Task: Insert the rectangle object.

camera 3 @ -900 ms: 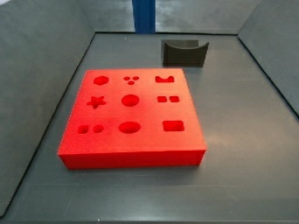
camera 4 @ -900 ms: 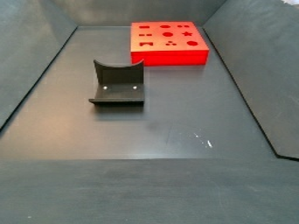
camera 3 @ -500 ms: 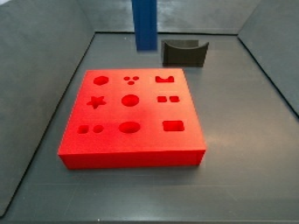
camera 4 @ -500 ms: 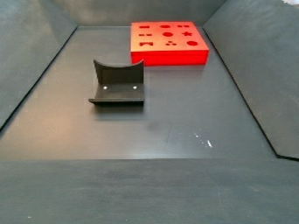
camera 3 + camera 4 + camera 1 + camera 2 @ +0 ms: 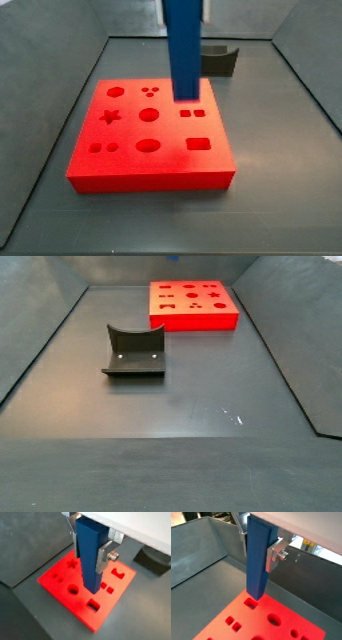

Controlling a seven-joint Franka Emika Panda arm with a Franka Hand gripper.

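My gripper is shut on the rectangle object, a tall plain blue bar held upright between the silver fingers. It shows in both wrist views, and in a wrist view its lower end hangs a little above a small hole of the flat red block. In a side view the bar comes down from the top edge over the far part of the red block; only the gripper's fingertips show at the top of that view. Only the bar's lower tip shows at the top edge of the side view with the red block at the back.
A small dark grey curved holder stands on the grey floor in front of the red block; in a side view it is partly behind the bar. Grey sloping walls enclose the floor on both sides.
The blue bar has moved from the back wall forward to over the red block's far holes and now reaches lower in the side view. The block and holder have not moved.
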